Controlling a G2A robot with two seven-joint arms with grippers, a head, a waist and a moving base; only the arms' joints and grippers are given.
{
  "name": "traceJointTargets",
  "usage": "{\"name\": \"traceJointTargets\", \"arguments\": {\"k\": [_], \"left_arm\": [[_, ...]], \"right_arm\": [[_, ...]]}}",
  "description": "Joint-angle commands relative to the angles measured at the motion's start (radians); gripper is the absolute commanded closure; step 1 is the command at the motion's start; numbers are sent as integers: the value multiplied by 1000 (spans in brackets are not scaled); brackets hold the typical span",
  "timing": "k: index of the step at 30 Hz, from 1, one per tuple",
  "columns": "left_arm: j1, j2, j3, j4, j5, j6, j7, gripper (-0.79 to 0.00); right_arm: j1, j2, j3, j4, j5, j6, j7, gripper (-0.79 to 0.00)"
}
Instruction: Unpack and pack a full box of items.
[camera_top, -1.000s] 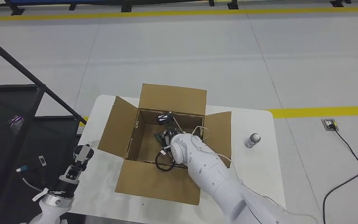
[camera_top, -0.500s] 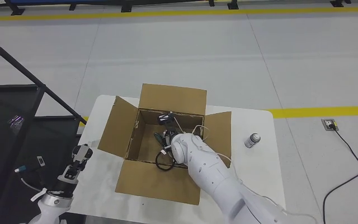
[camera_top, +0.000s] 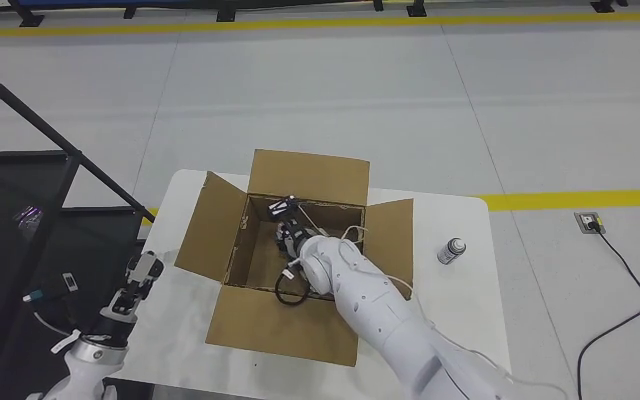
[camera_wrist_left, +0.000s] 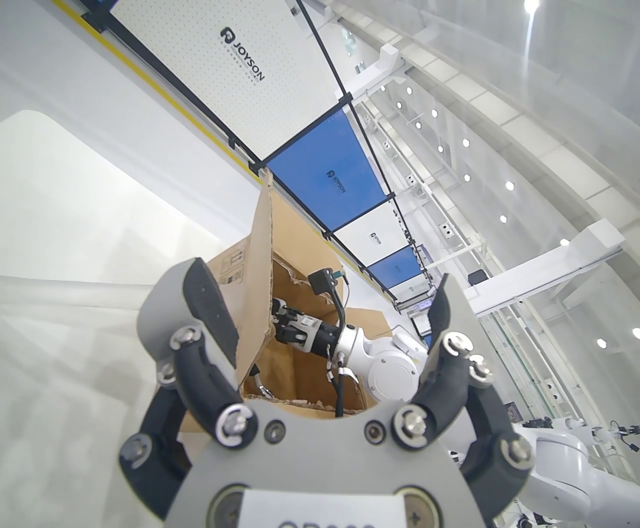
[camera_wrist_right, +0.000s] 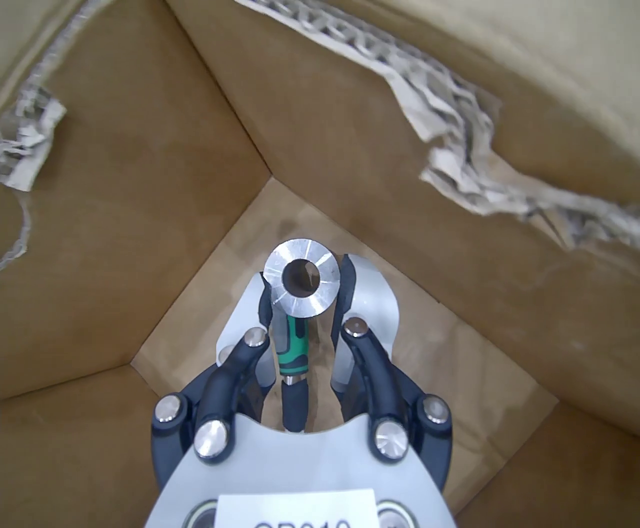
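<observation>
An open cardboard box (camera_top: 308, 176) stands in the middle of the white table (camera_top: 450, 300). My right gripper (camera_top: 288, 236) is inside it, near the back wall, shut on a round metal ring. A tool with a green and black handle lies below the fingers, on the box floor (camera_wrist_right: 235, 280). From the left wrist view the right gripper (camera_wrist_left: 289, 327) shows over the box's flap (camera_wrist_left: 261, 280). My left gripper (camera_top: 141, 273) is at the table's left edge, open and holding nothing, its pads (camera_wrist_left: 207, 300) wide apart.
A small grey can with a dark cap (camera_top: 452, 250) stands on the table right of the box. A black loop of cable (camera_top: 291, 293) hangs from my right wrist. A dark rack (camera_top: 40, 230) stands left of the table. The box flaps spread outward.
My right gripper has lifted with the metal ring and shifted toward the box's back wall. The left gripper has drifted slightly outward to the left.
</observation>
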Motion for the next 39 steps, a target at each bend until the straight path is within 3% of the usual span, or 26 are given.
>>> {"name": "traceJointTargets", "arguments": {"k": [1, 8, 15, 22, 26, 33, 39], "left_arm": [[-4, 0, 4, 0, 0, 0, -2, -785], [-11, 1, 13, 7, 3, -1, -1, -785], [-18, 2, 14, 20, -7, -3, -1, -785], [-25, 4, 16, 28, -17, -7, -5, -785], [-29, 5, 20, 31, -28, -14, -13, -785], [-51, 7, 32, 44, -43, -19, -36, -785], [-75, 10, 48, 56, -45, -26, -56, -785]], "right_arm": [[-13, 11, 4, -33, -15, -11, -6, 0], [-82, 75, 44, -222, -94, 17, 19, 0], [-224, 170, 145, -580, -237, 112, 145, 0], [-471, 265, 308, -1067, -450, 164, 337, 0], [-637, 300, 405, -1331, -559, 208, 385, 0], [-924, 337, 543, -1721, -672, 252, 353, 0], [-1102, 350, 624, -1910, -711, 299, 305, 0]]}}
